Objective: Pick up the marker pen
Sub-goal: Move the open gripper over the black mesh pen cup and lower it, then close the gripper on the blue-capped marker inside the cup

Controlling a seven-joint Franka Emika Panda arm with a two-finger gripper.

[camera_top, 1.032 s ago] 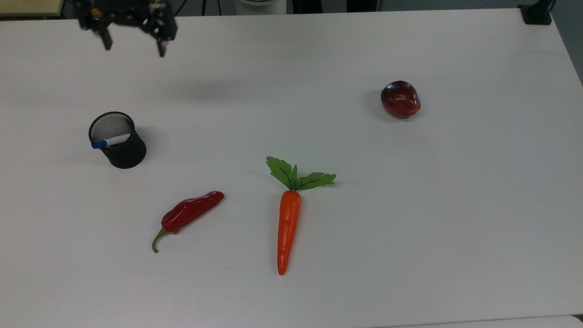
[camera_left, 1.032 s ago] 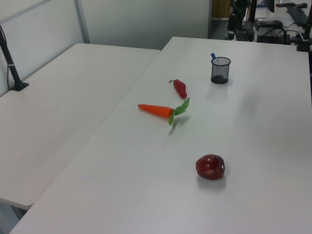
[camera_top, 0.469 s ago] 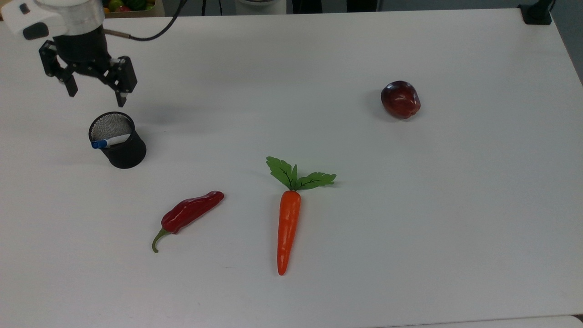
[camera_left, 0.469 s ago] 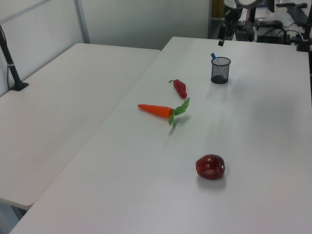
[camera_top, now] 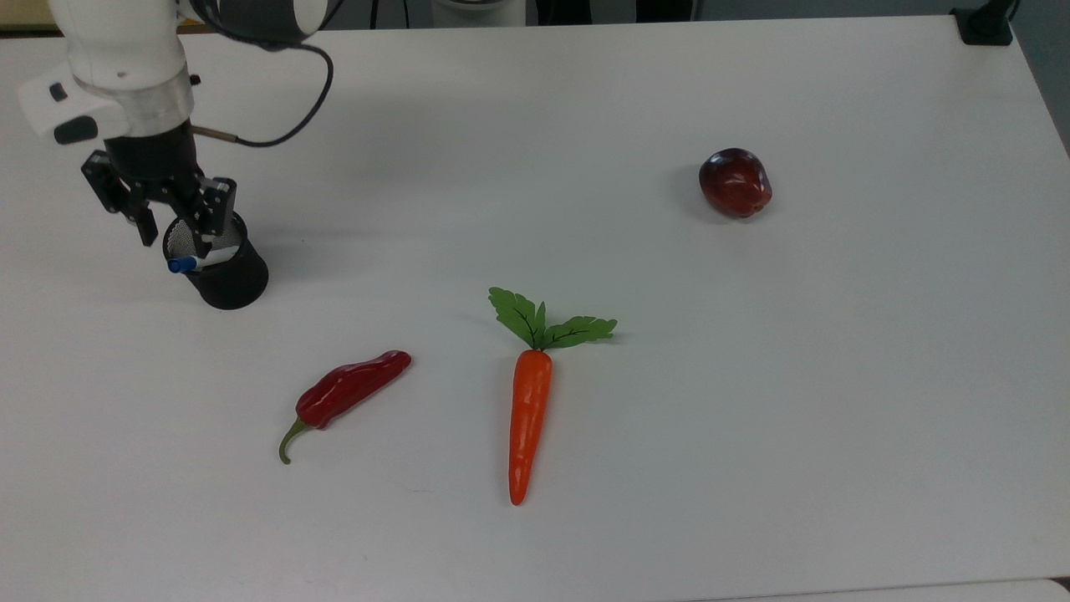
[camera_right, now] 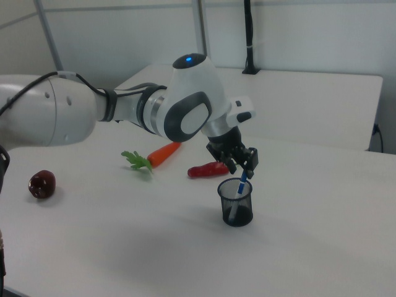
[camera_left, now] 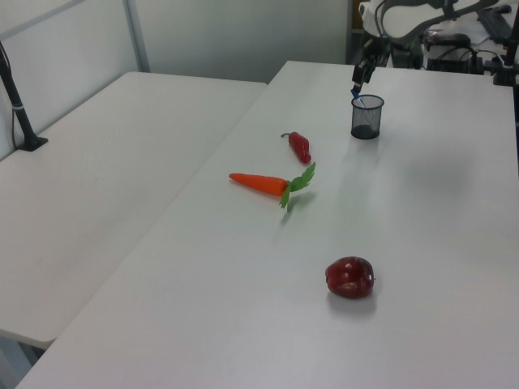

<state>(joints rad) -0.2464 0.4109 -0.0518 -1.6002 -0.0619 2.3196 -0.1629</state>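
Hovering over the mesh cup (camera_top: 227, 280), the tool (camera_top: 174, 242) spreads wide. The marker pen (camera_top: 199, 260) leans inside, blue cap up.

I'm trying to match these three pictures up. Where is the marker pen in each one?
Top view: the marker pen lies at the far left, leaning in the black mesh cup, blue cap poking over its rim.
Left view: upper right, blue cap above the cup.
Right view: lower centre, standing in the cup under the claw.
Shared landmark: the black mesh cup.
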